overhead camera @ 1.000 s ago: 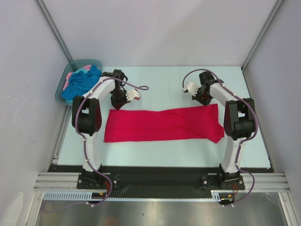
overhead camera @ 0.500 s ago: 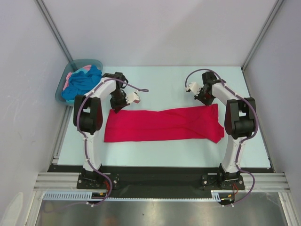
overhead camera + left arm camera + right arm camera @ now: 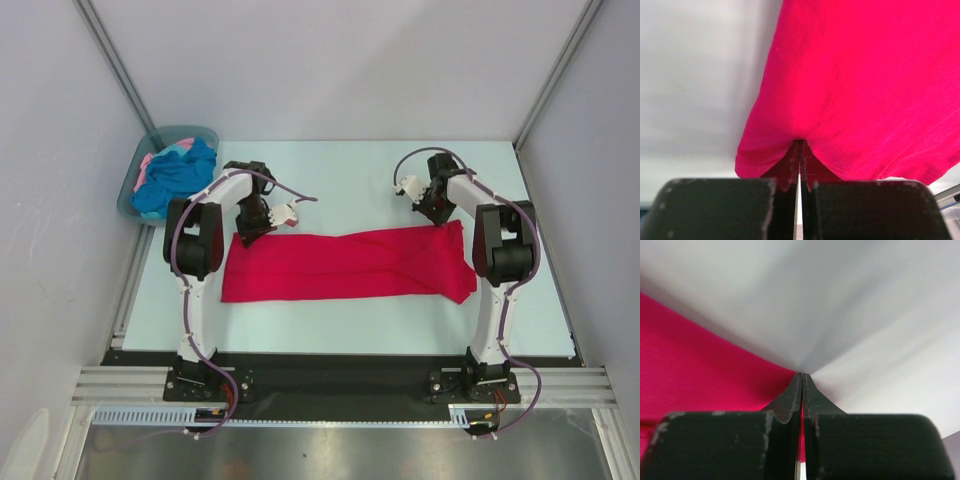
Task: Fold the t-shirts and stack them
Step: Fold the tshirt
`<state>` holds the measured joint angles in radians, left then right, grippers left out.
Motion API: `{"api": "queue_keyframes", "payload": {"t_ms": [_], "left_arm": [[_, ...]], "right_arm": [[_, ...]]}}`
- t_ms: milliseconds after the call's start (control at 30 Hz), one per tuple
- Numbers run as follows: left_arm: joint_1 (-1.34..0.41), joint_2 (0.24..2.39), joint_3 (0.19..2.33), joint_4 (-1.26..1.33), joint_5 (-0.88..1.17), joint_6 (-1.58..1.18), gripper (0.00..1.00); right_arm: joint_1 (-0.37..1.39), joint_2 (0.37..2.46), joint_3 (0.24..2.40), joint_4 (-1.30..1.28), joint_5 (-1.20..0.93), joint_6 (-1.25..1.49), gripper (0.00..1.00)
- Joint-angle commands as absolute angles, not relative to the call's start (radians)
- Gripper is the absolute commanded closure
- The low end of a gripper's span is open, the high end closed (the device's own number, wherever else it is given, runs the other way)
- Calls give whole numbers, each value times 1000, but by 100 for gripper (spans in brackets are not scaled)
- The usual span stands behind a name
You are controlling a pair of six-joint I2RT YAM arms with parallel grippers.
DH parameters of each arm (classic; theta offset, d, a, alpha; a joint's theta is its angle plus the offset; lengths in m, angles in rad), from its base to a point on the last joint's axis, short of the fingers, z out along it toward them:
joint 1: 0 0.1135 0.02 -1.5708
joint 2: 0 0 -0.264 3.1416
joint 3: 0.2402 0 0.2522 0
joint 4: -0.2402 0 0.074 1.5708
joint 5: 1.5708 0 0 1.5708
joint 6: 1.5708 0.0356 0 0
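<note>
My left pincer [image 3: 247, 232] and right pincer [image 3: 438, 218] each rest shut and empty by a far corner of the red shirt [image 3: 345, 265], spread in a long band across the counter [image 3: 340, 180]. It looks light and limp, so corner holds, moved together, should suit.

The left arm [image 3: 188, 245] and right arm [image 3: 500, 250] rose from the near edge of the table [image 3: 350, 170], each bent at the elbow with its wrist dipped down. The left gripper [image 3: 800, 142] was shut and empty on the red t-shirt [image 3: 345, 265] at its far left corner, and the right gripper [image 3: 801, 375] was shut and empty by its far right corner.
</note>
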<state>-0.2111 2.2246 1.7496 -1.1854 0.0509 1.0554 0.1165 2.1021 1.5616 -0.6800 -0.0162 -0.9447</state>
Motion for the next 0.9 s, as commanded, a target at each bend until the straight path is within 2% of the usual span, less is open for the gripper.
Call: {"api": "queue_keyframes", "payload": {"t_ms": [0, 267, 633, 867], "left_arm": [[-203, 2238, 1743, -1189, 3, 1046, 100], [-189, 2201, 1700, -1197, -41, 1045, 100], [-187, 2194, 1694, -1195, -28, 1032, 100], [-189, 2194, 1700, -1190, -23, 1029, 100]], "right_arm": [[89, 2131, 1592, -646, -15, -922, 100], [8, 2122, 1574, -612, 41, -945, 100], [52, 2031, 1663, -528, 89, -873, 100], [80, 1982, 1756, -704, -15, -838, 100]]}}
